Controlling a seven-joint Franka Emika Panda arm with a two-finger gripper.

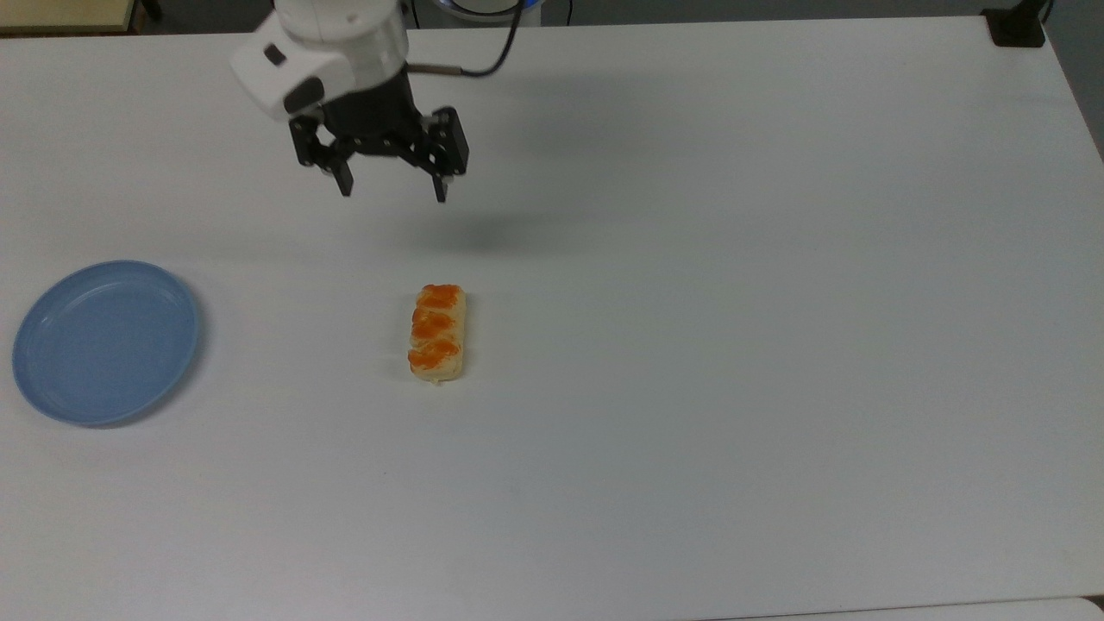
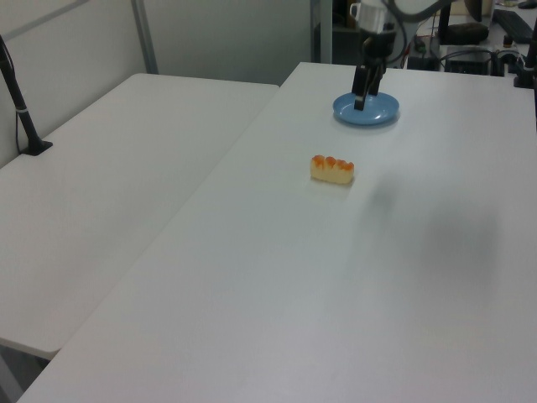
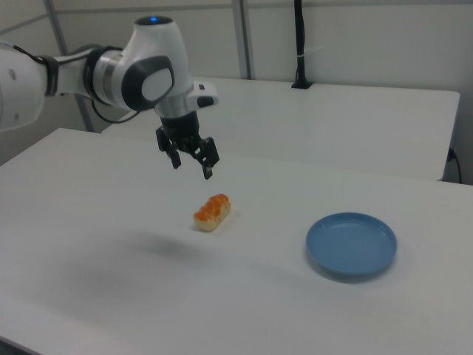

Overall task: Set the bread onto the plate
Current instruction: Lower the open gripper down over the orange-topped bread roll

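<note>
Two fingers spread wide, the tool hangs empty above the bench, probably lining up on the bread lying well apart from the plate.

Bench: smooth white laminate look, matt with a faint sheen. Plate: light-blue, plastic look, smooth, slightly glossy along the rim. Bread: pale, rough matt crust; orange-red patches look glazed. Arm shell: glossy white plastic. Fingers: black, matt, hard plastic or metal, cannot tell which.
</note>
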